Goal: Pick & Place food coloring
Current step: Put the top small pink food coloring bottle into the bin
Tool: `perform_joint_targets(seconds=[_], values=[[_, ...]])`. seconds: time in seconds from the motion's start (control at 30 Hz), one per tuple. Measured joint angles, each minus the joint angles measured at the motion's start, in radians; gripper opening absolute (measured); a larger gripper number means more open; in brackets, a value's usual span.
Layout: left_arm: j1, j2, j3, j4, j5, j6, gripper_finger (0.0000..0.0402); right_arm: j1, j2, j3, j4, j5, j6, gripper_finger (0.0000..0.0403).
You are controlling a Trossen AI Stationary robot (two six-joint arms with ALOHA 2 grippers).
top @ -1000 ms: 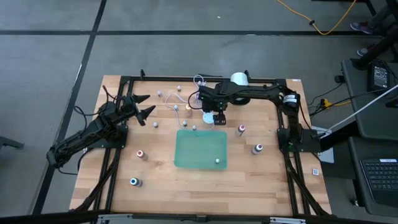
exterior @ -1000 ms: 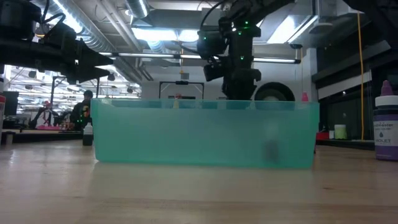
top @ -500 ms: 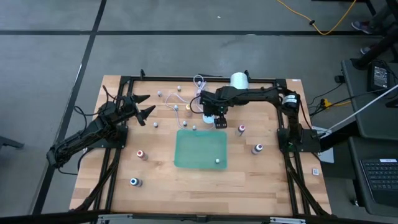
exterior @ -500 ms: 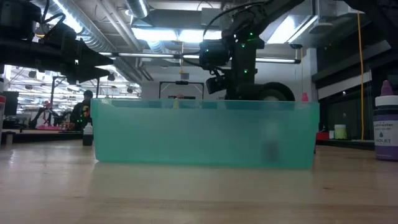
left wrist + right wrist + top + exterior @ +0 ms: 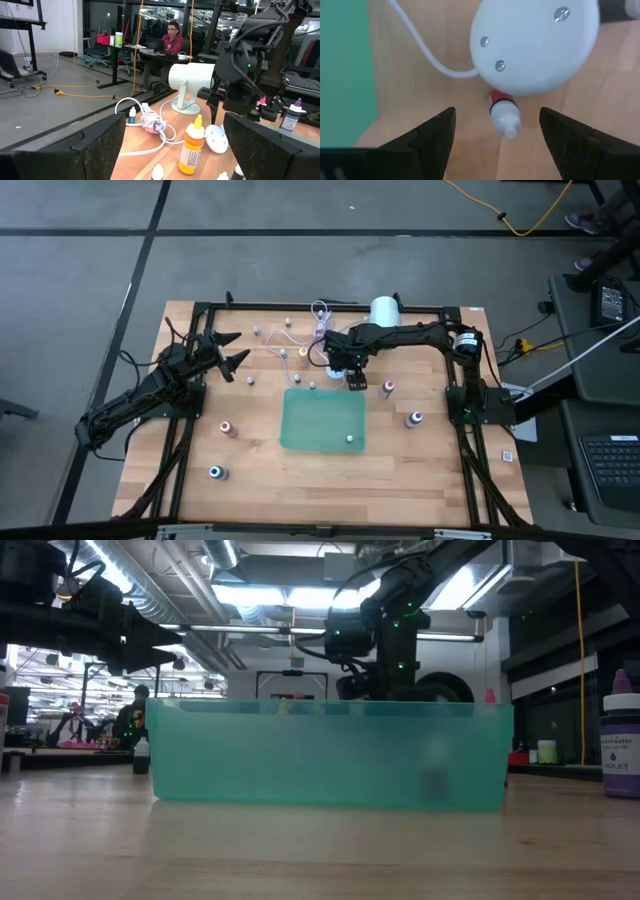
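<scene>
Under my wrist camera lies a white round disc (image 5: 532, 45) on a thin cable (image 5: 427, 55); a large white cylinder (image 5: 384, 308) stands at the wooden table's (image 5: 400, 470) far edge; a person (image 5: 171, 37) sits beyond.

Green tray (image 5: 322, 420) on pale wood counter (image 5: 400, 470); white disc (image 5: 532, 42); red-banded white-tipped bottle (image 5: 503, 116); orange bottle (image 5: 192, 148); black pincer fingers (image 5: 432, 135).
</scene>
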Motion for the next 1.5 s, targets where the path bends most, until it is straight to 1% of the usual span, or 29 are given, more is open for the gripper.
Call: perform_joint_targets(seconds=[0.13, 0.27, 0.43, 0.7, 0.8, 0.93, 1.1, 1.33, 1.5], values=[[0.0, 0.0, 0.0, 0.0, 0.0, 0.0, 0.0333, 0.0, 0.0, 0.0, 0.003, 0.0, 0.002, 0.0273], [0.0, 0.0, 0.0, 0.0, 0.0, 0.0, 0.0333, 0.0, 0.0, 0.0, 0.004, 0.0, 0.004, 0.0245], [0.0, 0.0, 0.0, 0.0, 0.0, 0.0, 0.0333, 0.0, 0.0, 0.0, 0.004, 0.0, 0.027, 0.019], [0.0, 0.0, 0.0, 0.0, 0.0, 0.0, 0.0333, 0.0, 0.0, 0.0, 0.003, 0.0, 0.031, 0.0088], [0.0, 0.0, 0.0, 0.0, 0.0, 0.0, 0.0333, 0.0, -0.001, 0.002, -0.001, 0.0, 0.05, 0.0062], [0.0, 0.0, 0.0, 0.0, 0.0, 0.0, 0.0333, 0.0, -0.017, 0.003, -0.013, 0.0, 0.055, 0.0061], [0.0, 0.0, 0.0, 0.0, 0.0, 0.0, 0.0333, 0.0, -0.052, 0.038, -0.061, 0.037, 0.078, 0.0078], [0.0, 0.0, 0.0, 0.0, 0.0, 0.0, 0.0333, 0.019, -0.078, 0.141, -0.206, 0.056, 0.083, 0.0064], [0.0, 0.0, 0.0, 0.0, 0.0, 0.0, 0.0333, 0.063, -0.085, 0.234, -0.296, 0.056, 0.115, 0.0074]])
